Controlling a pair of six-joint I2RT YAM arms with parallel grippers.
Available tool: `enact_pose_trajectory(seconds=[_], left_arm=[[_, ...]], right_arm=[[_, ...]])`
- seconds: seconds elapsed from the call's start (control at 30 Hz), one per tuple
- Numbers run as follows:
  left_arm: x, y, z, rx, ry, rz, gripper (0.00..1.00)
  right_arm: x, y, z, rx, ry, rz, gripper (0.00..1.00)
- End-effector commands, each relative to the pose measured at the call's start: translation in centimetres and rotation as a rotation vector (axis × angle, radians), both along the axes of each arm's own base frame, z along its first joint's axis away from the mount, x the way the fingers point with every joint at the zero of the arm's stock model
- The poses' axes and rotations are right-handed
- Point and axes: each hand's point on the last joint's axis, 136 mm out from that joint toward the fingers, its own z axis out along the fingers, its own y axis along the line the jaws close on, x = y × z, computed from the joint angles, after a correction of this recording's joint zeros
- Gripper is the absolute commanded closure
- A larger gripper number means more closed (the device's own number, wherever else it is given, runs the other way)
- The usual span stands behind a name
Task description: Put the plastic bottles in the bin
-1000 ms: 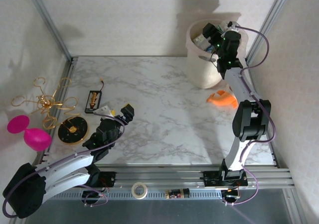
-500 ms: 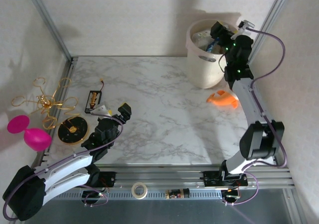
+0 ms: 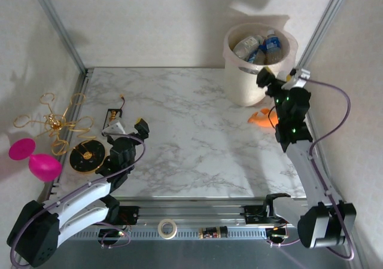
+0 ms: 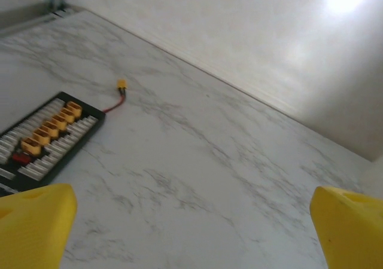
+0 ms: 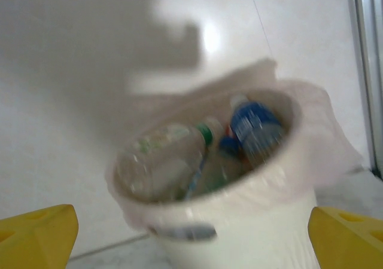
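Observation:
The cream-white bin [image 3: 248,83] stands at the far right corner of the marble table, and several plastic bottles [image 3: 258,46] lie inside it. The right wrist view shows the bin [image 5: 251,233] from just in front, with a clear green-capped bottle [image 5: 161,161] and a blue-labelled bottle [image 5: 257,128] in it. My right gripper [image 3: 280,76] hangs just in front of the bin, level with its wall, open and empty; in its wrist view the right gripper [image 5: 191,236] faces the bin. My left gripper [image 3: 127,125] sits low at the near left, open over bare marble; the left gripper [image 4: 191,221] holds nothing.
An orange toy [image 3: 263,118] lies by the bin's base under the right arm. A black connector board [image 3: 112,119] [image 4: 42,143] sits beside the left gripper. A black-and-gold disc [image 3: 87,155], a gold wire ornament [image 3: 57,122] and a pink toy [image 3: 36,158] lie further left.
My right arm has pulled back from over the bin toward the near side, uncovering the bottles inside. My left gripper has shifted a little to the left.

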Motion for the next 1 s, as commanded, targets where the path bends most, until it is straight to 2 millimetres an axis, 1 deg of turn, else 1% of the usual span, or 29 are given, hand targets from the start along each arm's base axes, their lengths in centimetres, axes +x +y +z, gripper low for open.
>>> enact_pose_trajectory(seconds=[0.0, 0.1, 0.13, 0.17, 0.27, 0.4, 0.47, 0.6, 0.7, 0.73, 0.77, 0.83, 0.87, 0.93, 0.97], left_arm=[[1.1, 1.5, 1.4, 0.051, -0.024, 0.075, 0.0], [2.4, 2.3, 0.9, 0.098, 0.015, 0.106, 0.0], [2.7, 2.4, 0.8, 0.116, 0.029, 0.112, 0.0], [3.1, 2.6, 0.7, 0.138, 0.044, 0.121, 0.0], [3.8, 3.4, 0.2, 0.178, 0.074, 0.156, 0.0], [4.0, 4.4, 0.2, 0.217, 0.046, 0.206, 0.0], [4.3, 4.9, 0.2, 0.242, 0.04, 0.238, 0.0], [5.2, 5.6, -0.3, 0.32, 0.11, 0.272, 0.0], [5.5, 6.1, -1.0, 0.393, 0.142, 0.286, 0.0], [5.4, 6.3, -1.6, 0.407, 0.148, 0.289, 0.0], [5.4, 6.5, -2.0, 0.413, 0.149, 0.29, 0.0], [5.1, 6.7, -2.8, 0.409, 0.13, 0.29, 0.0], [4.7, 6.8, -2.8, 0.4, 0.103, 0.288, 0.0], [4.3, 6.9, -2.6, 0.402, 0.053, 0.284, 0.0], [4.1, 7.2, -2.5, 0.408, 0.039, 0.305, 0.0]], right_arm=[[-1.6, -0.5, -4.5, 0.0, 0.088, -0.019, 0.01], [-2.6, -1.1, -9.3, -0.004, 0.168, -0.047, 0.01], [-2.8, -1.3, -10.6, -0.014, 0.189, -0.056, 0.01], [-3.0, -1.5, -11.9, -0.03, 0.205, -0.065, 0.01], [-3.4, -2.1, -14.8, -0.093, 0.228, -0.097, 0.01], [-3.2, -2.9, -17.1, -0.183, 0.211, -0.136, 0.01], [-2.8, -3.2, -18.3, -0.213, 0.213, -0.156, 0.01], [-1.9, -2.9, -21.1, -0.284, 0.225, -0.138, 0.01], [-1.4, -2.6, -22.6, -0.305, 0.208, -0.122, 0.01], [-1.0, -2.4, -22.6, -0.312, 0.201, -0.113, 0.01], [-0.6, -2.1, -23.1, -0.312, 0.234, -0.096, 0.01], [-0.1, -1.9, -23.3, -0.329, 0.242, -0.087, 0.01], [0.0, -1.9, -23.5, -0.335, 0.253, -0.085, 0.01], [0.2, -2.0, -23.4, -0.365, 0.243, -0.087, 0.01], [0.1, -2.1, -23.1, -0.384, 0.23, -0.093, 0.01]])
